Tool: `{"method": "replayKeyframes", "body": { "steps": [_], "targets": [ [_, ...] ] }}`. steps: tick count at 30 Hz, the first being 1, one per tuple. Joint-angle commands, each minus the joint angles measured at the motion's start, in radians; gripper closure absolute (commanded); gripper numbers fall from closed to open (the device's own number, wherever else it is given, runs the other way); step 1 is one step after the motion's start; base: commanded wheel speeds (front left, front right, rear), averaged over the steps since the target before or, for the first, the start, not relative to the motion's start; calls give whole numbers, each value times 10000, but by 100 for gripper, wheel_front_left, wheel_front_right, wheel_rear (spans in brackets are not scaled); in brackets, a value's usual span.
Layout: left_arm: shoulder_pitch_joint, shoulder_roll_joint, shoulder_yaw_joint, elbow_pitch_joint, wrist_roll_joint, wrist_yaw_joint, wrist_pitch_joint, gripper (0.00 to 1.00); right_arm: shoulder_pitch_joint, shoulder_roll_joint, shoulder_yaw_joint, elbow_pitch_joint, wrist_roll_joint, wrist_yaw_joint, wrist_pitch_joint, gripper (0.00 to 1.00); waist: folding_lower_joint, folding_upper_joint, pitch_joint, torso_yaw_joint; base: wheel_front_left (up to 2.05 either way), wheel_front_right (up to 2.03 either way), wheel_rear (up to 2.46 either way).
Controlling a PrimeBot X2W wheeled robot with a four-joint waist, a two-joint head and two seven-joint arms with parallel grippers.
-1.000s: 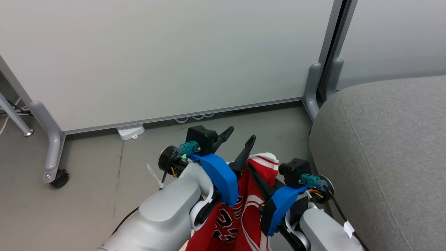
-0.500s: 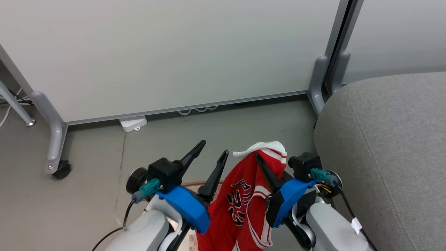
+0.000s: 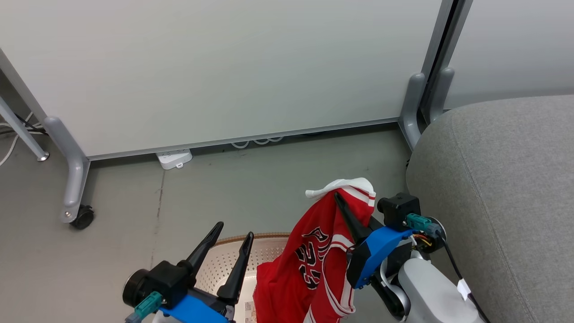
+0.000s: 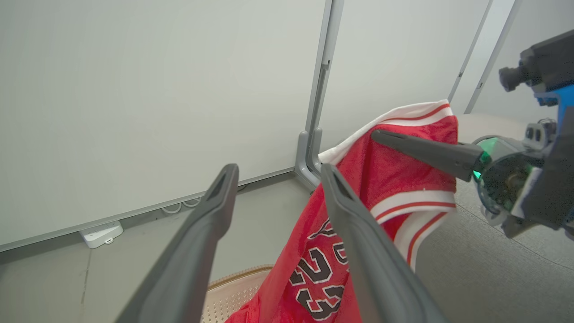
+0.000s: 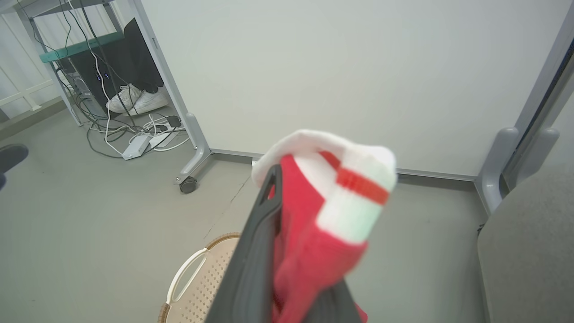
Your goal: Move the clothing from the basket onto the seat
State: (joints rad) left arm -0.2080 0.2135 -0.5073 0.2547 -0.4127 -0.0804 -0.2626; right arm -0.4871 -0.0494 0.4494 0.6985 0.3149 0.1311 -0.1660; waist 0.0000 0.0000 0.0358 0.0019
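We log the right jaws shut on the white-trimmed edge of the red clothing [image 3: 316,264], which hangs below them over the basket [image 3: 224,262]. The left jaws stand wide and empty just left of the cloth, above the basket. The seat [image 3: 506,188] lies right of the right jaws.
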Motion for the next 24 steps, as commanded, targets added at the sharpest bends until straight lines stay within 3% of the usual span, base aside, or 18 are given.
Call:
{"method": "replayKeyframes", "body": {
  "steps": [1,17,24],
  "targets": [
    [221,-20,181,-51,139,-74,-33,0,65,-18,-27,-58,-96,-7,24,100,0,0,-7,16,0,0,0],
    [852,-556,1070,51,899,-461,-33,0,174,-18,-80,-203,-89,-7,128,100,0,0,58,5,0,0,0],
    [763,-618,1152,41,1079,-501,-34,0,21,-18,-69,-226,-38,-7,106,100,0,0,137,-387,0,0,0]
  ]
}}
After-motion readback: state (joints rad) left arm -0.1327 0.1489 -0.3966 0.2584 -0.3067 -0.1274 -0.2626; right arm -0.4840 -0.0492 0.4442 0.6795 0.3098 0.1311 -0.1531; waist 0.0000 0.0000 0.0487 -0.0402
